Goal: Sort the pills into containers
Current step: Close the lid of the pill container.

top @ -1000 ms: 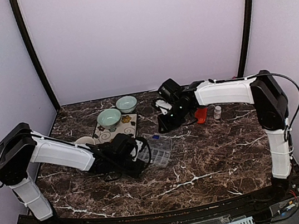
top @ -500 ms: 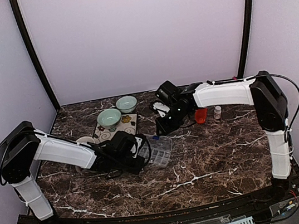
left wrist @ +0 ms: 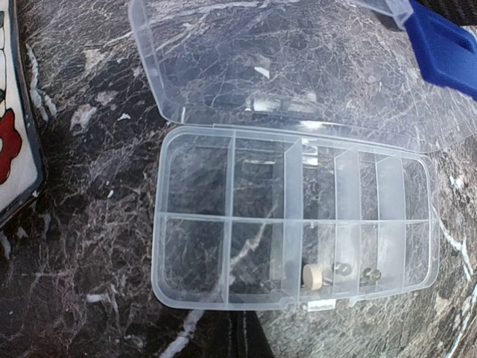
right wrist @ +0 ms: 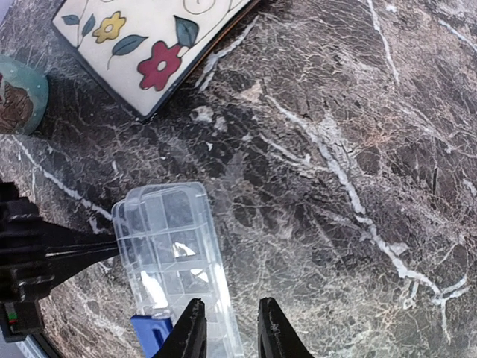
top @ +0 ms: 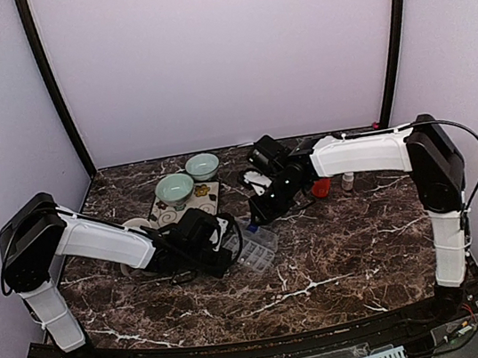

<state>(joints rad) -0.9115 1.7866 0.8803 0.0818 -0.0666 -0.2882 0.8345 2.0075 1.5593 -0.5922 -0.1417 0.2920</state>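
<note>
**Desk:** Where's the box from your side?

**Me:** I have the organiser box [left wrist: 231,218] flat on the marble table [top: 349,252], near the middle and just right of the floral tray [top: 191,208]. Its lid [left wrist: 298,67] is thrown open on the far side. In my left wrist view the blue latch [left wrist: 446,46] sits at the lid's far right corner.

**Desk:** Anything in the cells?

**Me:** I count three, all in the near row and right of the middle. There's a round tan pill [left wrist: 313,277], and two smaller pills [left wrist: 343,268] in the narrow cells next to it.

**Desk:** Left claw?

**Me:** My left gripper [right wrist: 97,247] is pressed together, with its fingers meeting in a point right at the box's near long side. I can't tell whether they nip the plastic rim or only touch it.

**Desk:** And the right one?

**Me:** My right gripper [right wrist: 231,304] hangs over the table just past the lid's far edge, close to the latch. Its fingers are a little apart — between them I see only marble and a sliver of clear plastic.

**Desk:** What else is on the table?

**Me:** Two pale green bowls [top: 175,188] stand by the tray's far end. An orange bottle [top: 320,187] and a small white bottle [top: 348,180] stand side by side behind my right arm — well apart from the box.
</note>
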